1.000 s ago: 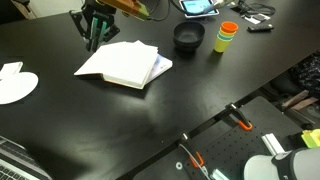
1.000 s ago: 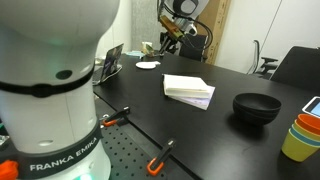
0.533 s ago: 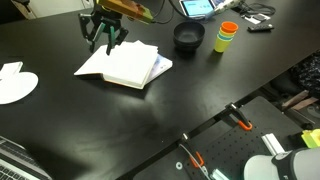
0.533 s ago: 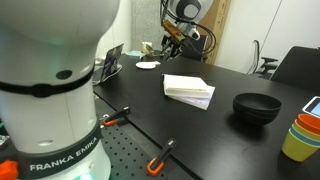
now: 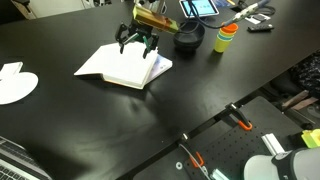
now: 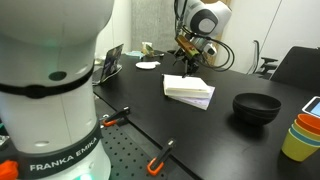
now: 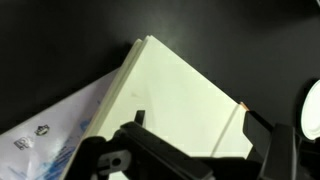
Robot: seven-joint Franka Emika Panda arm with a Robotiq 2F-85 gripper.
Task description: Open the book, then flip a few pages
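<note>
Book (image 5: 122, 66) lies flat on table (image 5: 80, 120) directly beneath pincer (image 5: 137, 48): open, blank pages up, white page block showing. Pincer jaws spread fully wide, gripping nothing, poised at book's edge.

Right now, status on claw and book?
Claw open, empty, hovering over the book. Book flat on table, nothing gripped. Black bowl beside it, apart from claw.

In an exterior view, gripper (image 6: 188, 64) is hanging over the far edge of the book (image 6: 189, 91), which is lying flat on the black table (image 6: 230, 135). Black bowl (image 6: 257, 106) is sitting near the book, stacked cups (image 6: 300, 136) just beside the bowl. White disc (image 6: 148, 65) is lying farther back. White robot base (image 6: 55, 90) is filling the foreground.
</note>
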